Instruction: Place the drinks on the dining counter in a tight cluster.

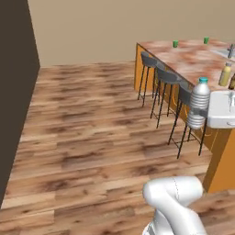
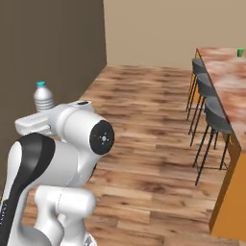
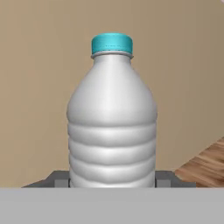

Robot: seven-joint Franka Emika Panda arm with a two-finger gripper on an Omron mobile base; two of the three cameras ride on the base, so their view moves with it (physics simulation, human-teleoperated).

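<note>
Gripper [image 3: 112, 179] is clamped on the water bottle [image 3: 112, 118], a dark finger [image 3: 59, 178] each side of its lower body, bottle upright w/ blue cap on top. From the left base view the bottle [image 1: 198, 103] hangs in the air, off the near edge of the counter [image 1: 193, 57], above the stools [image 1: 167, 75] and not yet over the stone. Yellow bottle [image 1: 225, 75] already stands on the counter at the right, w/ a dark bottle [image 1: 232, 81] just beside it, cut by the frame edge, so can't tell if they touch. Judgement: two drinks look placed, third is in transit; what's left is to bring it over the counter, set it close to that pair and let go. Counter top is reddish marbled stone on an orange base, grey stools lined along its left side; two small green cups [image 1: 175, 44] sit at the far end. Floor [image 1: 92, 128] is wood plank, beige wall far, dark panel [image 1: 13, 92] at left.
</note>
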